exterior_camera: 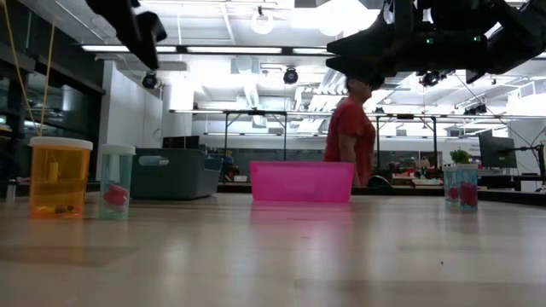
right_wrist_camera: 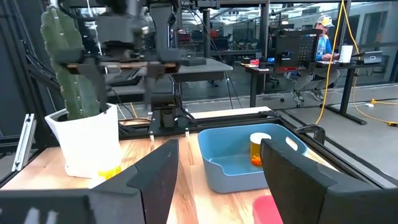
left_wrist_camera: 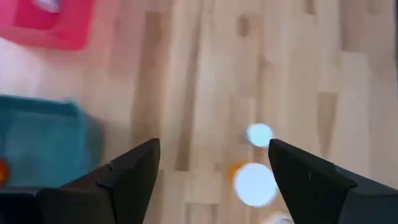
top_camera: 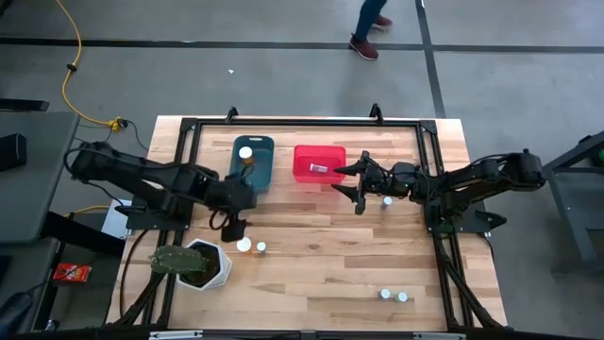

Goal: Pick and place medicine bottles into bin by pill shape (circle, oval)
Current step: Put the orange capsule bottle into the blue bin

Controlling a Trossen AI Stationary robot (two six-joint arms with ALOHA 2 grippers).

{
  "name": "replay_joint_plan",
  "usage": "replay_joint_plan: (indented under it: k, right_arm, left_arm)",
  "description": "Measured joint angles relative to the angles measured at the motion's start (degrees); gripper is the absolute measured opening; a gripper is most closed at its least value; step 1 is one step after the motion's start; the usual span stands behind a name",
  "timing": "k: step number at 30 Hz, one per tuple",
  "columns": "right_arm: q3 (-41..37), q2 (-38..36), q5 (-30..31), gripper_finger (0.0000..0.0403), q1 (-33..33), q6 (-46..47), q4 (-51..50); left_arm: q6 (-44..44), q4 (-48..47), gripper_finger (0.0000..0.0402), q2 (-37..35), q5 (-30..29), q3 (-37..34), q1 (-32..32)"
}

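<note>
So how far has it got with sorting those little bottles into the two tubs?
Partly done. One amber bottle stands in the teal bin, and something small lies in the red bin. Nothing is in hand: the left gripper hangs open above two bottles near the plant pot, the right gripper open beside the red bin. Left: that pair, one bottle by the right gripper, and two at the front.

2 white-capped bottles [left_wrist_camera: 255, 183] between spread fingers [left_wrist_camera: 134, 177]; teal bin [left_wrist_camera: 40, 143] beside.
</note>
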Motion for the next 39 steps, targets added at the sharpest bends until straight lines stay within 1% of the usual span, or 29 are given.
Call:
replay_joint_plan:
  k: [3,8,12,18,24,33,36,39]
  right_arm:
    - [0.0,0.0,0.0,0.022,0.02,0.0,-0.02]
    - [0.0,0.0,0.0,0.022,0.01,0.0,-0.03]
    - [0.0,0.0,0.0,0.022,0.0,0.0,-0.06]
    - [0.0,0.0,0.0,0.022,0.0,0.0,-0.05]
    - [0.01,0.0,0.0,0.022,0.0,0.02,-0.05]
    - [0.01,0.0,0.0,0.022,0.0,0.02,-0.25]
    - [0.0,0.0,0.0,0.022,0.01,0.01,-0.38]
    - [0.01,0.0,0.0,0.022,0.0,0.01,-0.42]
  left_arm:
    - [-0.6,0.33,0.0288,0.95,0.23,-0.2,-2.91]
    - [-1.48,-1.35,0.0288,4.79,-1.73,-0.36,-7.31]
    - [-2.76,-1.03,0.0288,7.96,-1.73,-0.36,-9.72]
    - [-4.08,-0.83,0.0288,14.02,-1.67,-0.35,-11.91]
    - [-4.08,-0.82,0.0288,18.98,-1.77,-0.35,-12.1]
    - [-5.34,-0.67,0.0288,19.3,-1.76,-0.35,-12.36]
    - [-5.54,-0.71,0.0288,19.31,-0.39,-0.35,-12.36]
    - [-5.59,0.28,0.0288,19.28,-0.4,-1.47,-12.38]
